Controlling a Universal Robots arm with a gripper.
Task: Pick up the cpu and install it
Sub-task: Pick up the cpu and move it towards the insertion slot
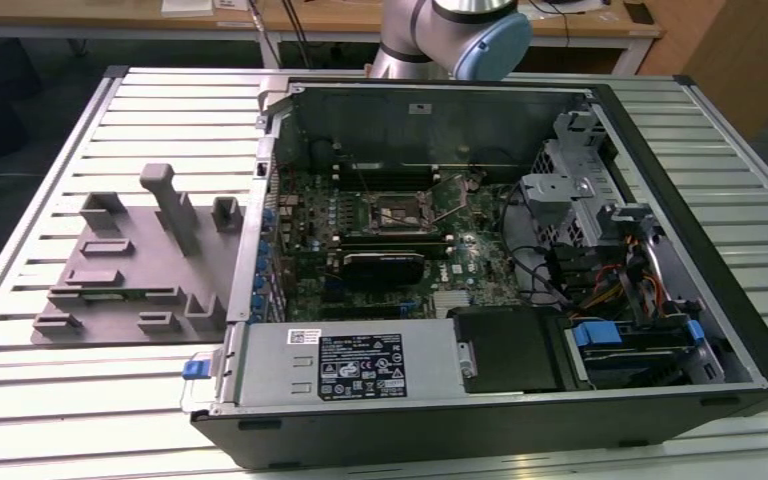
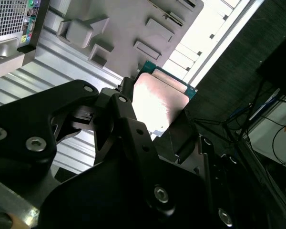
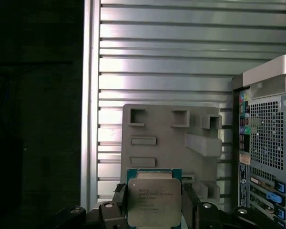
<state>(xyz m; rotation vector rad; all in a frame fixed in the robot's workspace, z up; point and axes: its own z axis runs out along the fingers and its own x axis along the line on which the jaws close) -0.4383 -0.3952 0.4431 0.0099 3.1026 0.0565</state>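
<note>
The cpu (image 3: 154, 198) sits clamped between the two black fingers (image 3: 119, 202) of the claw (image 3: 154, 210), one finger pressing each opposite side. One of its edges is cut off by the frame in the first wrist view. In the second wrist view, glare whitens the cpu (image 2: 159, 102) lid and the claw (image 2: 155, 112) linkage hides part of it. The print on the lid is too small to read, as is the white label (image 1: 364, 365) on the computer case (image 1: 491, 400). Behind the cpu lies the grey tray (image 3: 171, 138) on the slatted metal surface (image 3: 167, 57), just beside the case. In the exterior view the socket (image 1: 404, 213) sits mid-board inside the open case.
</note>
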